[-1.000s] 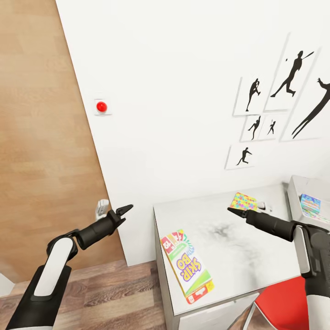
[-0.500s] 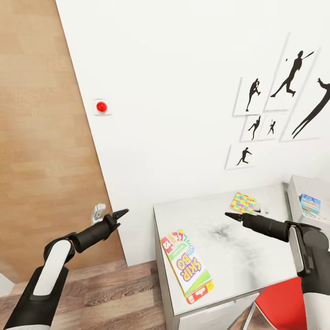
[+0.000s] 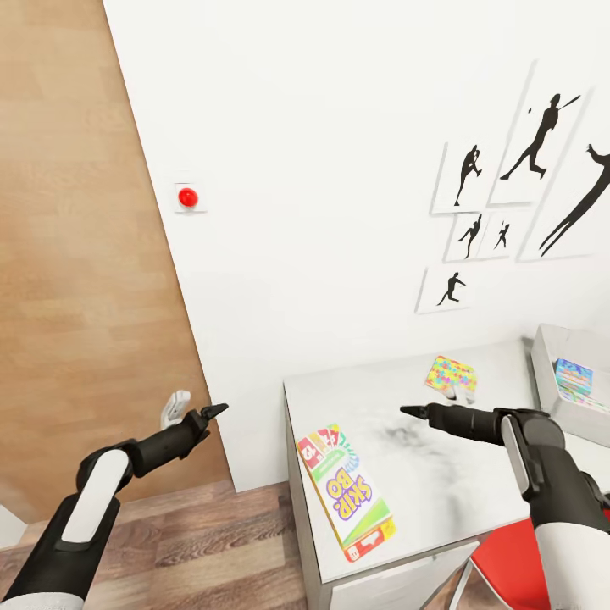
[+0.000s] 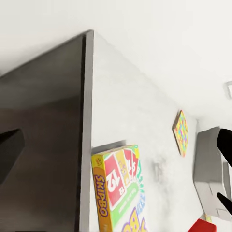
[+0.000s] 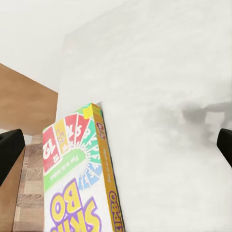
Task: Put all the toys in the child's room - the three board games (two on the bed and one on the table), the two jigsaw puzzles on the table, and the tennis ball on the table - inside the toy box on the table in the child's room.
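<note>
The Skip-Bo board game lies flat near the front left corner of the light grey table; it shows too in the wrist views. A jigsaw puzzle rests near the wall. The grey toy box stands at the table's right end with a colourful flat item inside. My right gripper hovers open over the table between the Skip-Bo box and the puzzle, holding nothing. My left gripper hangs open and empty left of the table, in front of the door. The tennis ball is out of view.
A wooden door fills the left side. A red button and black baseball prints are on the white wall. A red chair sits under the table's front right.
My right gripper has moved left and slightly down, away from the puzzle. The left gripper has dropped lower and a little left. The toys have not moved.
</note>
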{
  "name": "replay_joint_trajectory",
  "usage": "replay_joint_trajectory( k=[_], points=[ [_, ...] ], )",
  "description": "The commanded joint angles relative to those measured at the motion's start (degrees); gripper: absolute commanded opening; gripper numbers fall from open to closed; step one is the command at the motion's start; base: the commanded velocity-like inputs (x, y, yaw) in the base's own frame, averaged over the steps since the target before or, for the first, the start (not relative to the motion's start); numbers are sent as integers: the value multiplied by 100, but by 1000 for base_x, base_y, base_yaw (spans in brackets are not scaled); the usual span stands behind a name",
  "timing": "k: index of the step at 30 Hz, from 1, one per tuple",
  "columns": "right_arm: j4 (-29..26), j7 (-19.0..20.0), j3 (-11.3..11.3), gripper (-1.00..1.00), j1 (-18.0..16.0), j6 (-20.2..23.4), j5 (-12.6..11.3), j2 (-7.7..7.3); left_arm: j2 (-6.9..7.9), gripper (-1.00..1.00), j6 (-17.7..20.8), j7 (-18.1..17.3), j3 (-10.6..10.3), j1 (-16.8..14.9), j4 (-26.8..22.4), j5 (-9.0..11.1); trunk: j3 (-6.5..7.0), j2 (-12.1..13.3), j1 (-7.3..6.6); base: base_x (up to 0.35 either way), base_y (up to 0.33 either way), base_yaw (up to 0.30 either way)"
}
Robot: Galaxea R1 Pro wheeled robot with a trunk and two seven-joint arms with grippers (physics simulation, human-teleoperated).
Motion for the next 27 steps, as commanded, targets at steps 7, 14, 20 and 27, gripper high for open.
replay_joint_trajectory(
  k=[7,14,20,27],
  points=[
    [184,-13,31,100,-118,78,47,12,23,100,10,7,9,-87,294,-7,-9,-8,2,0,0,0],
    [791,-44,50,100,-379,98,72,21,31,100,-37,0,10,-201,700,-31,-9,-8,2,0,0,0],
    [1464,-207,57,100,-659,100,88,50,14,100,-181,-16,2,-287,1197,-48,-9,-8,2,0,0,0],
    [1867,-366,87,100,-786,108,63,70,-29,100,-560,-55,-35,-319,1801,-44,-9,-8,2,0,0,0]
  ],
)
